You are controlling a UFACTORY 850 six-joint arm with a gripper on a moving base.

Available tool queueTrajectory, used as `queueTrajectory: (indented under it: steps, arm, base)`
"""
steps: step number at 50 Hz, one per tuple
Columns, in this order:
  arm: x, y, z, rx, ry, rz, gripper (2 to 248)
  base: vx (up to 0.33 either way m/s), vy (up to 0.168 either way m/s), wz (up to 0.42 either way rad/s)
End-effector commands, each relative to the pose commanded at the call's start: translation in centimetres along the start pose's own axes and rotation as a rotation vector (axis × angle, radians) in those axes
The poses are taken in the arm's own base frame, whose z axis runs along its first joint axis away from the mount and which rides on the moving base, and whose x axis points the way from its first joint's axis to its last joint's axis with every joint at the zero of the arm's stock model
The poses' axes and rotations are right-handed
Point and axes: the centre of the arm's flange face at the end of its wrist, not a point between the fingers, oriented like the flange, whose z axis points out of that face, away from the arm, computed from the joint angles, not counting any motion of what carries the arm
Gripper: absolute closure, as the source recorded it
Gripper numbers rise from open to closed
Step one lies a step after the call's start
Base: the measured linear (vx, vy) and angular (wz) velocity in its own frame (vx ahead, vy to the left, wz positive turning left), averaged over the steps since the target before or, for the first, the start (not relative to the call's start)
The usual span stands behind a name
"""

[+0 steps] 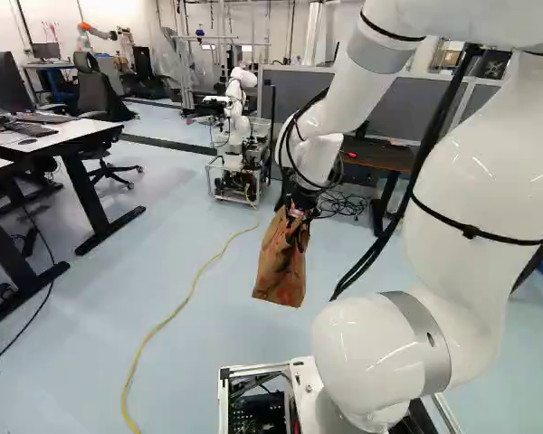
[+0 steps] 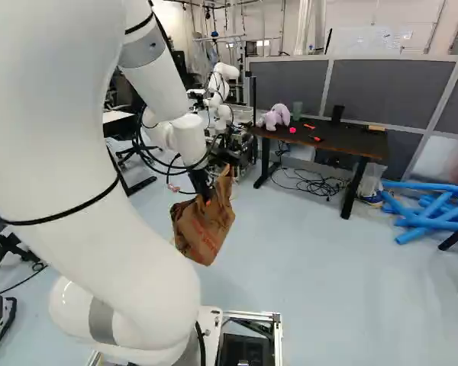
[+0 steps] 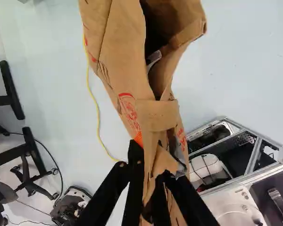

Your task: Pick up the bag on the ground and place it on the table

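My gripper (image 1: 299, 203) hangs over the floor ahead of the base, pointing down, shut on the brown paper bag (image 1: 281, 267). In the right base view the gripper (image 2: 205, 192) holds the crumpled bag (image 2: 204, 231) at its upper part, and the bag hangs tilted in the air. The wrist view shows the gripper (image 3: 152, 169) with bag paper pinched between its black fingers; the bag (image 3: 118, 56) spreads out ahead of them, its mouth partly open. A dark table (image 2: 343, 140) stands beyond, against the grey partitions.
On the dark table are a pink plush toy (image 2: 275, 117) and small red items. Cables (image 2: 313, 183) lie beneath it; blue foam tubes (image 2: 431, 213) lie to its right. Another robot (image 1: 235, 136) stands behind the bag. A yellow cable (image 1: 176, 312) crosses the floor. White desks (image 1: 59, 134) stand at left.
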Motion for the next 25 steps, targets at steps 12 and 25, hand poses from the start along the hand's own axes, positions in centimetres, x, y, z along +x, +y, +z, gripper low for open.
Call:
queueTrajectory:
  steps: [12, 25]
  arm:
    - [0.6, -0.6, -1.5, 0.007, -0.001, -0.002, 229]
    - [1.1, -1.1, -3.1, 0.006, -0.015, -0.008, 229]
  base:
    - [0.000, 0.000, 0.000]
    - [0.000, 0.000, 0.000]
